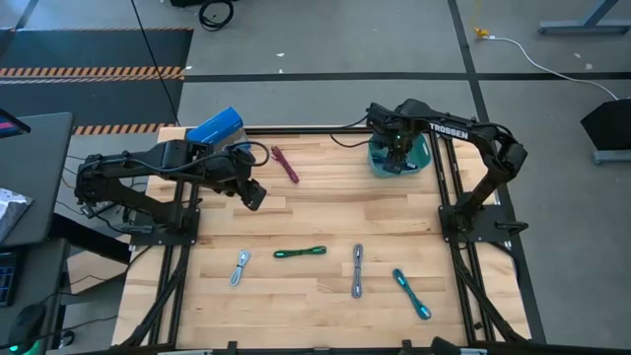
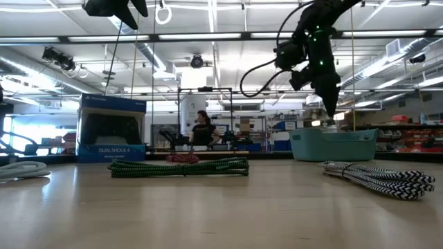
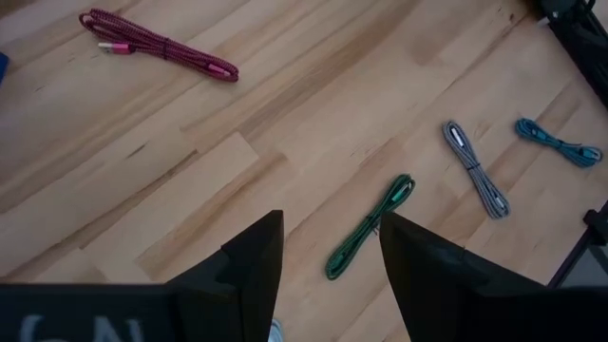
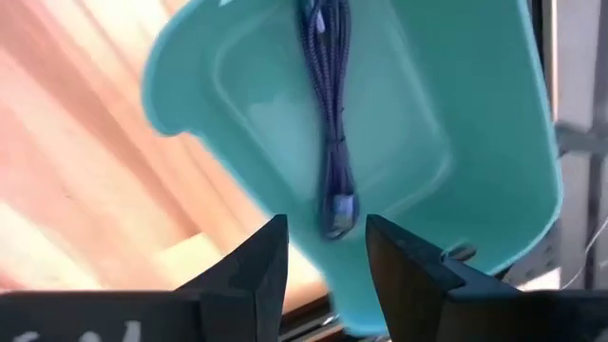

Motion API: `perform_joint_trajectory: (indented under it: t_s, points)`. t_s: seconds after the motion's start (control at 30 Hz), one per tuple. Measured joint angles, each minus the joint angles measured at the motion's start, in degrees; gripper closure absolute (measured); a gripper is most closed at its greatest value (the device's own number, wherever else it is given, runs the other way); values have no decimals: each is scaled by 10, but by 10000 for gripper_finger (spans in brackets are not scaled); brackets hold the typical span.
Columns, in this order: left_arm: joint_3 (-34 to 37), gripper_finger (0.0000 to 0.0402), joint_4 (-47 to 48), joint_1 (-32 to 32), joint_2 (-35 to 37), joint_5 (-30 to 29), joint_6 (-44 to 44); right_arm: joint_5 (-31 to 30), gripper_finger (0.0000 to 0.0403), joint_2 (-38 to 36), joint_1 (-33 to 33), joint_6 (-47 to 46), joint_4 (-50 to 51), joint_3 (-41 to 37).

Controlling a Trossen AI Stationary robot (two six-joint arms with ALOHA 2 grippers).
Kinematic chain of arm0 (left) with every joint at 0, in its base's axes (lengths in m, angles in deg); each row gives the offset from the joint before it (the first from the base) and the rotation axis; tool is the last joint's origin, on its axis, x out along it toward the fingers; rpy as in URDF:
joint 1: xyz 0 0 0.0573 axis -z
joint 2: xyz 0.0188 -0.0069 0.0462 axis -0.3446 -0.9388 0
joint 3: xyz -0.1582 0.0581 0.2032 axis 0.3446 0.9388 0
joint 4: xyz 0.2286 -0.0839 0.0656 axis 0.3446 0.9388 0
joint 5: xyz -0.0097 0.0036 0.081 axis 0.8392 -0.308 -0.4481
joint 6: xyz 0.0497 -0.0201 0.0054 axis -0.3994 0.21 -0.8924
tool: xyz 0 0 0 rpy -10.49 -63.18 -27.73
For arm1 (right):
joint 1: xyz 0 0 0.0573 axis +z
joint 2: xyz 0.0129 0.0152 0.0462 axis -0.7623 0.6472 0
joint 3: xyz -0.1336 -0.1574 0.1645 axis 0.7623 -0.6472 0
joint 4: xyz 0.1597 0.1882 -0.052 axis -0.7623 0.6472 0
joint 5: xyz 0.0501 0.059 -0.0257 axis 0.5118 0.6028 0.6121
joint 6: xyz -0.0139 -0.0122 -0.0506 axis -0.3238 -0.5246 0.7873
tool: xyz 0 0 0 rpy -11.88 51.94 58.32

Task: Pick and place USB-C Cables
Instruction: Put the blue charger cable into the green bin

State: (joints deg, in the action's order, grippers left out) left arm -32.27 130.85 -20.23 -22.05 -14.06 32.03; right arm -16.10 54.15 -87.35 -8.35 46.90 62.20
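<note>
Right gripper (image 4: 318,249) hung over the teal bin (image 4: 475,123), jaws parted, purple cable (image 4: 328,114) released inside; left gripper (image 3: 328,252) waited open, empty.

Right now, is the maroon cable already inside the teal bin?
No, the maroon cable lies on the table near the left gripper, apart from the teal bin.
</note>
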Motion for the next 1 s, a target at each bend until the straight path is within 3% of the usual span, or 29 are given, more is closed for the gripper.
perform_joint_trajectory:
  t_s: [0.27, 0.5, 0.7, 1.0]
  points:
    - [0, 218, 0, 0, 0, 0, -11, 15, 255, 0, 35, -143, 45, 52]
    - [0, 218, -1, 0, 0, 0, -10, 122, 257, 0, 79, -326, 46, 103]
    - [0, 218, -20, 0, 0, 22, -12, 165, 258, 0, 155, -433, 40, 107]
    - [0, 218, -69, 23, 0, 61, -82, 201, 258, 0, 292, -566, 42, 107]
